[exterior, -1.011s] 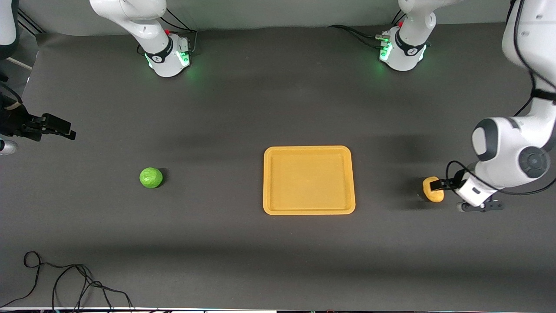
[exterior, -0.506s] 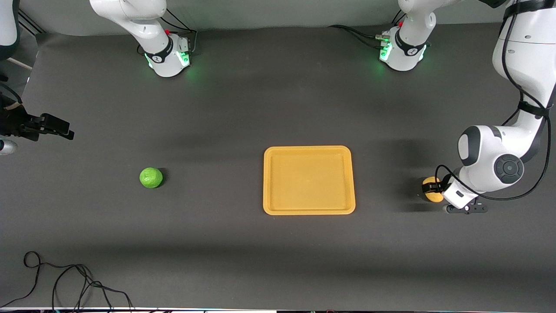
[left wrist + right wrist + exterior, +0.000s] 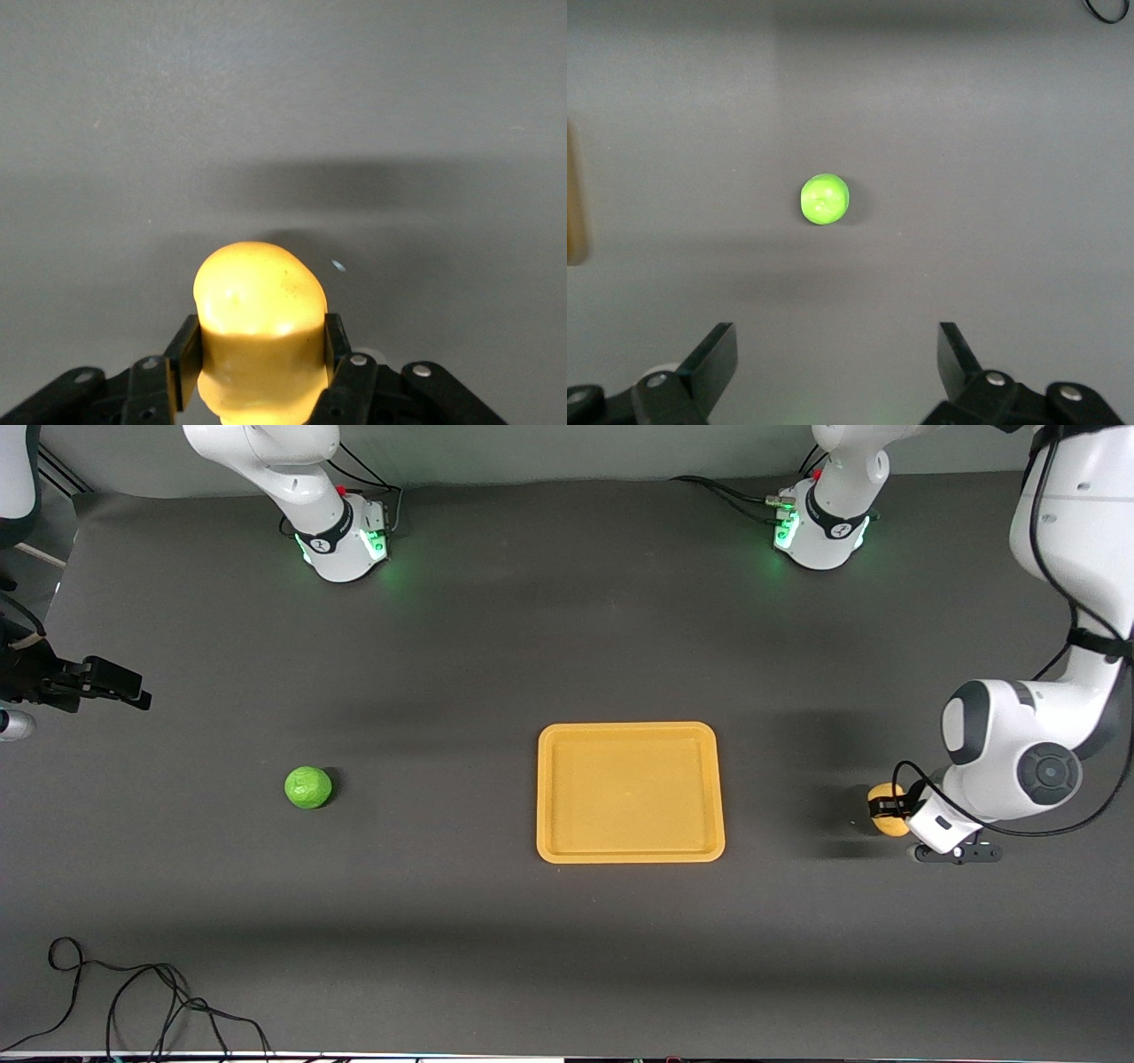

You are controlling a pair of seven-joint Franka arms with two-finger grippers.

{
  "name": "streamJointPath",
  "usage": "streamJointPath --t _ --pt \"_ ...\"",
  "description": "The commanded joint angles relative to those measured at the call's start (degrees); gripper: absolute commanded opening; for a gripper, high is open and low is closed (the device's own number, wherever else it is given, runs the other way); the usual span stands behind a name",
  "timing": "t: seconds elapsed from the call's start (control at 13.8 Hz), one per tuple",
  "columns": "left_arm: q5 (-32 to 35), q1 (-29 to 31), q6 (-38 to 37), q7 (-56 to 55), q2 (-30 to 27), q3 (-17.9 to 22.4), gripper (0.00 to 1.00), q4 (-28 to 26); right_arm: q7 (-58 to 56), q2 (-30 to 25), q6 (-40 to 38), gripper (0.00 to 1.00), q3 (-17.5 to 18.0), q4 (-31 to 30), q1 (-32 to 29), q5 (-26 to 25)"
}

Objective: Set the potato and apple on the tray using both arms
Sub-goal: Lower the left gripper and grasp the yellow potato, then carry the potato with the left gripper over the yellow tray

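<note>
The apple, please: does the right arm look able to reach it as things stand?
Probably yes: the apple lies alone on bare table, and the right tool hangs open above it with nothing between.

Yellow-tan potato [image 3: 884, 821] pinched in left gripper [image 3: 257, 354] near tabletop's left-arm end. Green apple [image 3: 308, 787] loose toward right-arm end. Orange tray [image 3: 631, 850] mid-table, empty.

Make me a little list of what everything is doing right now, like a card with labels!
Potato: small lumpy yellow-tan potato, down at the dark table, at the left arm's end
Left gripper: shut on the potato, fingers squeezing both its sides
Apple: small round bright green apple, alone on the table at the right arm's end
Right gripper: open, waiting up over the table
Tray: flat orange-yellow plastic tray, between apple and potato, nothing in it
</note>
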Motion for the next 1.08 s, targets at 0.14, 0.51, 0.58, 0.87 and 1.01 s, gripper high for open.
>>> streamJointPath --t 0.14,0.51,0.58,0.87,1.01 --pt "0.2 -3.0 -17.1 -3.8 -3.4 -10.7 0.00 10.2 -1.2 -1.0 0.5 1.00 0.2 -1.0 -0.3 -0.4" --pt "-0.3 -13.0 -10.6 -20.8 0.7 -11.1 0.00 9.4 -1.2 -0.8 0.5 1.00 0.2 -1.1 -0.3 -0.4" --pt "-0.3 -14.5 -8.0 -23.9 1.8 -11.1 0.00 9.1 -1.2 -0.8 0.5 1.00 0.2 -1.1 -0.3 -0.4" --pt "1.1 -21.0 1.2 -32.4 6.6 -10.7 0.00 8.3 -0.3 -0.7 0.5 1.00 0.6 -1.0 0.0 -0.3" --pt "4.1 -21.9 3.6 -33.5 8.3 -9.9 0.00 7.3 0.1 -0.7 0.9 1.00 0.5 -0.9 3.1 -0.3"
